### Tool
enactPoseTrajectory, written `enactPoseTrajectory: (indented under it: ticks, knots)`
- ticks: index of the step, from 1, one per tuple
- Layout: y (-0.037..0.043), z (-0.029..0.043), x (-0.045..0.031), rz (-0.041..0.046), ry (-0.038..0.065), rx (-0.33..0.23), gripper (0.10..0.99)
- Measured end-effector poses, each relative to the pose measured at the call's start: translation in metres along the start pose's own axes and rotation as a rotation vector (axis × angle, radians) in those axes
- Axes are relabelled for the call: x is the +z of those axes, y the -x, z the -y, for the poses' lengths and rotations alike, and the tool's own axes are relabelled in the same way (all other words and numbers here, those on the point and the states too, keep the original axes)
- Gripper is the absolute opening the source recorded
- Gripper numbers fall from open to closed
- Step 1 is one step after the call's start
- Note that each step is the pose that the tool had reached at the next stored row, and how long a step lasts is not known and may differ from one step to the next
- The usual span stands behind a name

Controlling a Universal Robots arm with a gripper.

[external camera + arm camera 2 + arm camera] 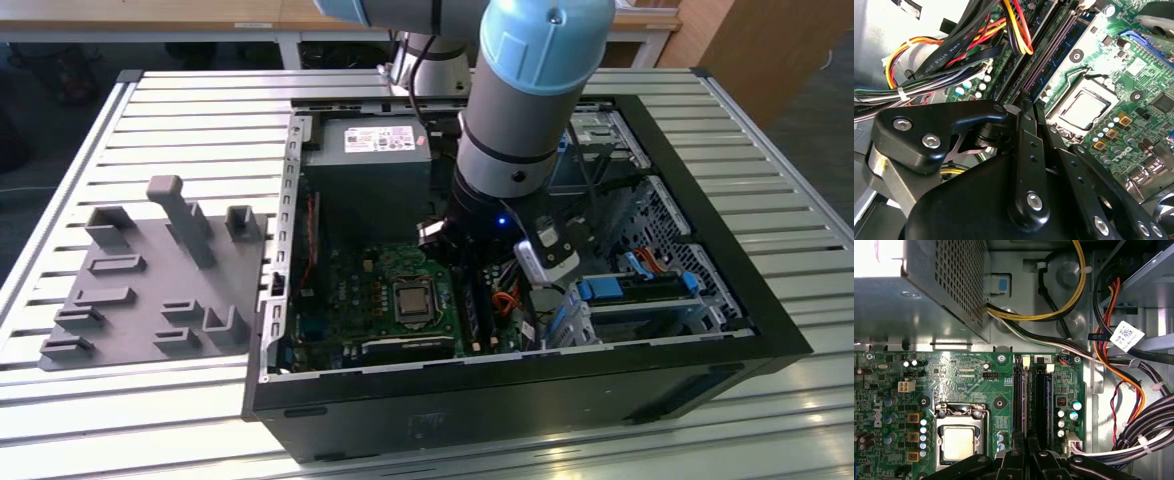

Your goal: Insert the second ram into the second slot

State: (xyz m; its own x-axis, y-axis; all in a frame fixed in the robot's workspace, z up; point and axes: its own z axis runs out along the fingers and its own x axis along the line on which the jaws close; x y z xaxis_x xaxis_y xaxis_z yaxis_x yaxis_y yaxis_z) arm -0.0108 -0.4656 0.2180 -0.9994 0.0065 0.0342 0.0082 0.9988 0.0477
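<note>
The second ram (1024,400) shows edge-on as a thin greyish strip standing along the memory slot nearer the CPU socket (961,440). In the second wrist view the same strip (1049,55) runs away from the fingertips. My gripper (1026,452) sits over the near end of that strip, its black fingers (1019,150) pressed close together with nothing between them. The neighbouring slot (1042,400) looks dark, and I cannot tell what it holds. In the exterior view the arm (521,120) reaches down into the open computer case (534,390).
The power supply (914,290) stands past the far end of the slots. Bundles of coloured cables (1124,370) hang beside the slots, away from the CPU socket. A grey holder fixture (147,280) lies on the slatted table at the exterior view's left.
</note>
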Motion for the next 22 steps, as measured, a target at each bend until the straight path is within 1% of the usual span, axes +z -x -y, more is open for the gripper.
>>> enactPoseTrajectory:
  ticks: [12, 22]
  knots:
    - [0.0016, 0.0, -0.0003, -0.0007, 0.0, 0.0, 0.137]
    - [0.0017, 0.0, 0.0016, -0.0025, 0.0, 0.0, 0.137]
